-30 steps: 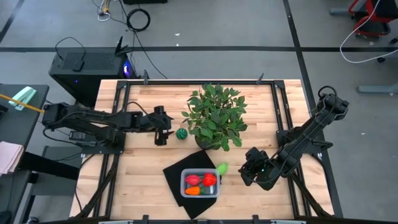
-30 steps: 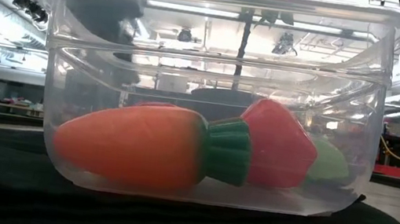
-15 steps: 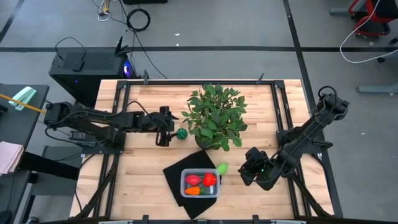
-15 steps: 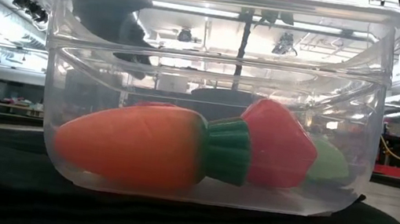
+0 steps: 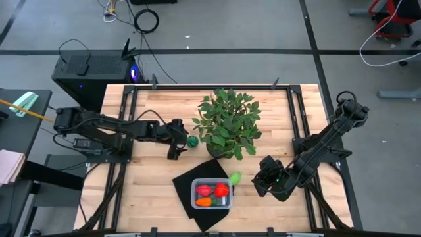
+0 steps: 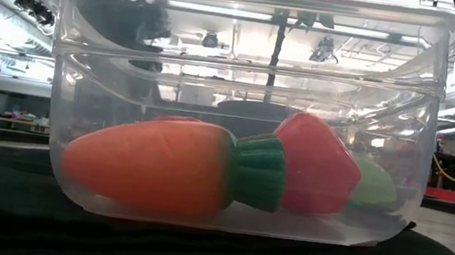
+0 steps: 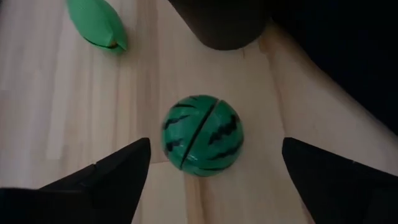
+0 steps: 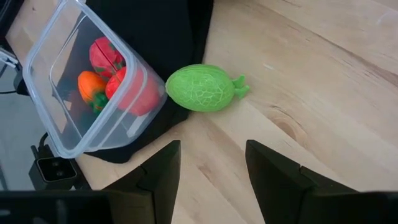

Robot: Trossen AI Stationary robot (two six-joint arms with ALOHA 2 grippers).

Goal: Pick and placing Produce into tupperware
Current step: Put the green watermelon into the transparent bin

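Note:
The dark green striped ball (image 5: 192,141) (image 7: 202,143) rests on the wooden table just left of the potted plant. My left gripper (image 5: 177,140) (image 7: 216,140) is open right beside it on its left, and its two fingers frame the ball without touching it. The clear tupperware (image 5: 195,199) (image 6: 63,76) (image 8: 56,112) sits on a black mat and holds the orange piece (image 6: 149,170) and two red pieces (image 6: 316,172). The light yellow-green piece (image 5: 235,178) (image 8: 202,87) lies on the table by the tub's right side. My right gripper (image 5: 262,179) (image 8: 211,155) is open, right of that piece.
The big leafy potted plant (image 5: 228,122) stands mid-table, and its dark pot (image 7: 217,25) is just beyond the ball. The light yellow-green piece (image 7: 96,25) lies near it. The black mat (image 5: 186,181) spreads under the tub. Bare wood lies left of the mat.
My left gripper has moved toward the table's right, closing in on the striped ball, and has stayed open. The ball, the tub and the right arm have kept still.

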